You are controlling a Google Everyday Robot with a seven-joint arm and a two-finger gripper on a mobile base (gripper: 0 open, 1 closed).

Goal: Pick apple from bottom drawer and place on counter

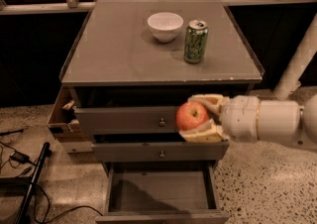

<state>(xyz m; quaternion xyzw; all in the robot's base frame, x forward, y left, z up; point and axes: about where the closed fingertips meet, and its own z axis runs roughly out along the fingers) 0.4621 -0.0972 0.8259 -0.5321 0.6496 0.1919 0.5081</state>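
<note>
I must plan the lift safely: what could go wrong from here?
1. The pincer, shut on the apple in front of the upper drawers, is below the counter; rising straight up could knock the apple against the counter's front edge.
2. The green can and white bowl stand on the counter; a placement there could tip the can.

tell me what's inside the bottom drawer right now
The bottom drawer shows only bare grey floor and a shadow; its rear is covered by the drawer above. The gripper holds the apple before the upper drawers.
</note>
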